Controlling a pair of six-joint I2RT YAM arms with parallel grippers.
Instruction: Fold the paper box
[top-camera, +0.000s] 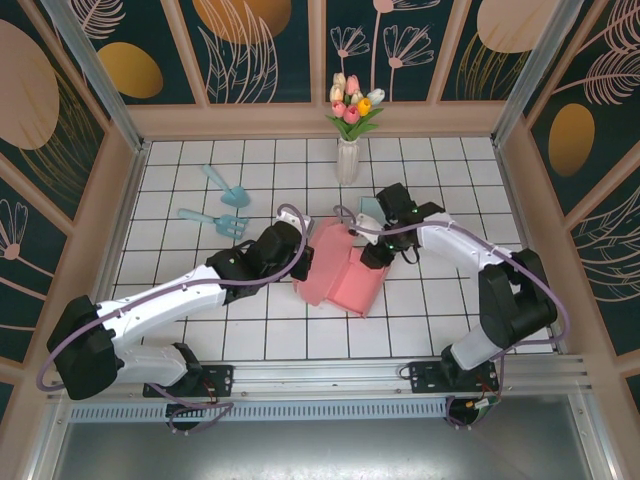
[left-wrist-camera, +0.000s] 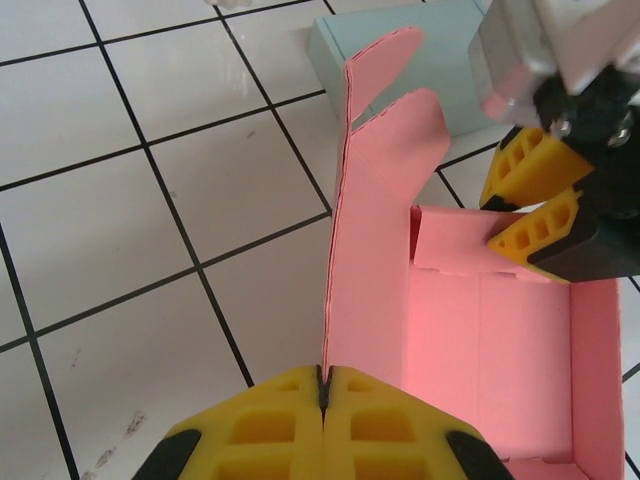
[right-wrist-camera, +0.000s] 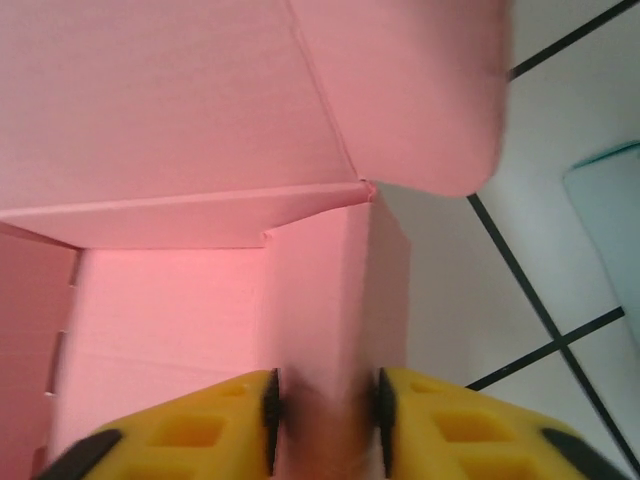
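Putting up the walls of the pink paper box (top-camera: 345, 275), mid-counter (top-camera: 250, 330). Pinching the tall side flap (left-wrist-camera: 350, 250) with left fingers (left-wrist-camera: 270, 420), the end wall (right-wrist-camera: 320, 300) with right fingers (right-wrist-camera: 200, 430) (top open). Next, likely: fold flap inward.

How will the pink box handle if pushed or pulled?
Probably floppy: the box is thin sheet, its panel in the left gripper standing edge-on. Likely light, so it may slide on the tiles if pushed. The wall in the right gripper could crease under a hard squeeze.
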